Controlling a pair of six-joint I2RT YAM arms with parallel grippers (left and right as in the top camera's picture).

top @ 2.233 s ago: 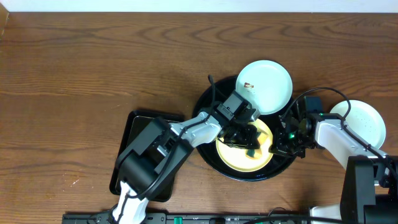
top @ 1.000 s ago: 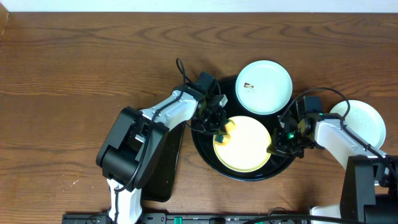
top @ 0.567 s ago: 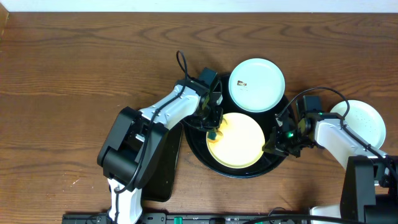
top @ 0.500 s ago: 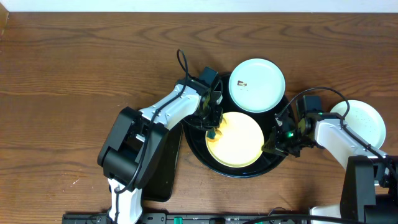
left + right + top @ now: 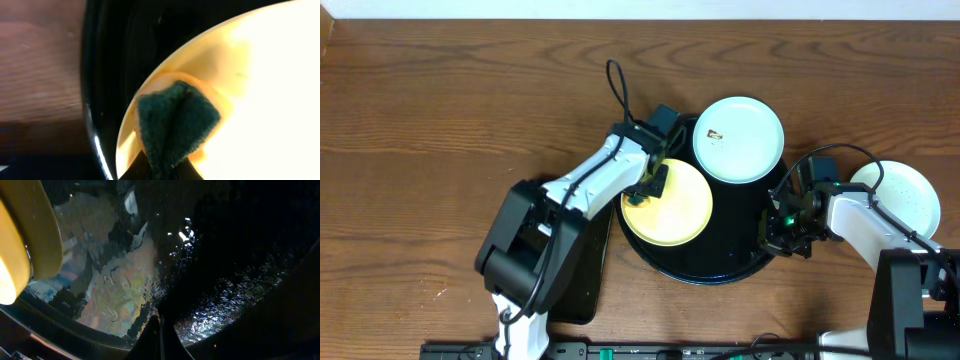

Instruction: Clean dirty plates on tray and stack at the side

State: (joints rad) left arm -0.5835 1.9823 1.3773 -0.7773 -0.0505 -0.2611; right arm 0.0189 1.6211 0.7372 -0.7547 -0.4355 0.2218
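The left gripper [image 5: 648, 190] is clamped on a small dark green sponge [image 5: 175, 125], and the sponge is pressed flat against the left edge of the yellow plate [image 5: 670, 205]. That plate lies in the left part of the round black tray [image 5: 740, 235], its edge close against the tray's raised rim [image 5: 92, 100]. The right gripper [image 5: 772, 238] has its fingers closed together with nothing seen between them, tips down at the tray's right rim on the wet, glossy floor [image 5: 210, 280]; whether they pinch the rim cannot be told. A pale blue plate [image 5: 738, 138] with a small brown smear sits at the tray's far edge, just beside the yellow one. Another pale plate [image 5: 900, 195] rests on the wooden table [image 5: 440, 120] to the right, apart from the tray and partly behind the right arm. A rectangular black tray [image 5: 575, 295] lies under the left arm.
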